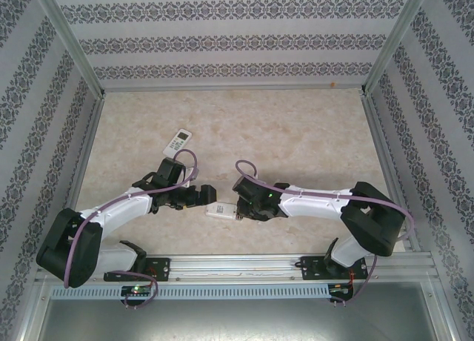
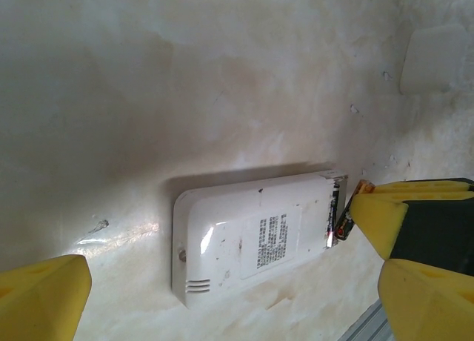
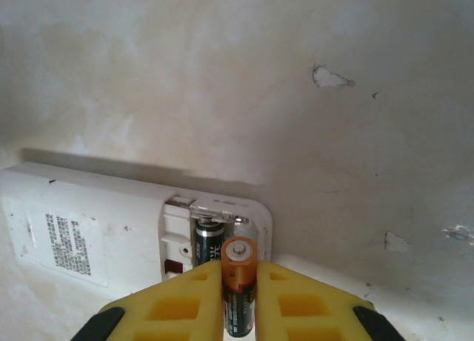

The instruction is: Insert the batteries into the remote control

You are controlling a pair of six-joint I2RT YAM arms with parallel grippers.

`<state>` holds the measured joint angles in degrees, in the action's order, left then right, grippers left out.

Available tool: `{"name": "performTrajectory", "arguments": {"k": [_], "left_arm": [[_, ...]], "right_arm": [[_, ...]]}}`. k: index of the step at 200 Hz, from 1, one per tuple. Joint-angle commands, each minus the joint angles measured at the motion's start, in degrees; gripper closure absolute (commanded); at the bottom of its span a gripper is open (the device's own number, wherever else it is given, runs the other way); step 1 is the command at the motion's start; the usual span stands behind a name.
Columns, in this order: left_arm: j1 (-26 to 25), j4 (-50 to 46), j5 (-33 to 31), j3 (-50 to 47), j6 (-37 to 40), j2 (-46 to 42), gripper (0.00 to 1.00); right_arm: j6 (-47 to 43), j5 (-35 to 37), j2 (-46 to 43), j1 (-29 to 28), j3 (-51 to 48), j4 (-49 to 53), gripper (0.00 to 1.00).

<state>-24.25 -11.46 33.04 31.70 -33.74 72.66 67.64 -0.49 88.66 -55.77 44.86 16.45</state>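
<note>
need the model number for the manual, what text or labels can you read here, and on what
Nothing reads clearly.
Sticker on the near remote: rows of print, too blurred.
Seated battery: pale markings, unreadable.
Held battery: print too blurred.
Far remote: buttons and screen too small.

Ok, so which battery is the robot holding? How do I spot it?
Find the white remote lying face down on the pale table, its battery slot open at one end. Right by that slot, the right claw pinches a battery between yellow fingers. The other battery already lies dark in the slot; this one shows an orange end and sits in the claw.
</note>
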Motion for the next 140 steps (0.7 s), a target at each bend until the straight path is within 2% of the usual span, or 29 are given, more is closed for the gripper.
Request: {"name": "performTrajectory", "arguments": {"k": [1,32,88,106,140], "left_arm": [[0.46,1.1,0.89,-0.67,-0.71,0.19,0.0],[0.47,1.16,0.63,-0.9,-0.76,0.21,0.0],[0.38,1.12,0.55,-0.53,-0.39,0.94,0.0],[-0.33,0.21,0.22,0.39,0.41,2.07,0.07],[-1.93,-1.07,-1.2,1.8,0.69,4.55,0.25]], "right_arm": [[1.46,0.05,1.62,-0.64,-0.04,-0.91,0.8],[2.66,-0.26,1.24,-0.66,-0.02,0.73,0.75],[2.96,2.41,-5.16,-0.43,0.14,3.64,0.62],[2.76,3.6,-6.59,-0.31,-0.24,4.04,0.62],[2.76,4.23,-5.78,0.67,-1.26,3.58,0.71]]}}
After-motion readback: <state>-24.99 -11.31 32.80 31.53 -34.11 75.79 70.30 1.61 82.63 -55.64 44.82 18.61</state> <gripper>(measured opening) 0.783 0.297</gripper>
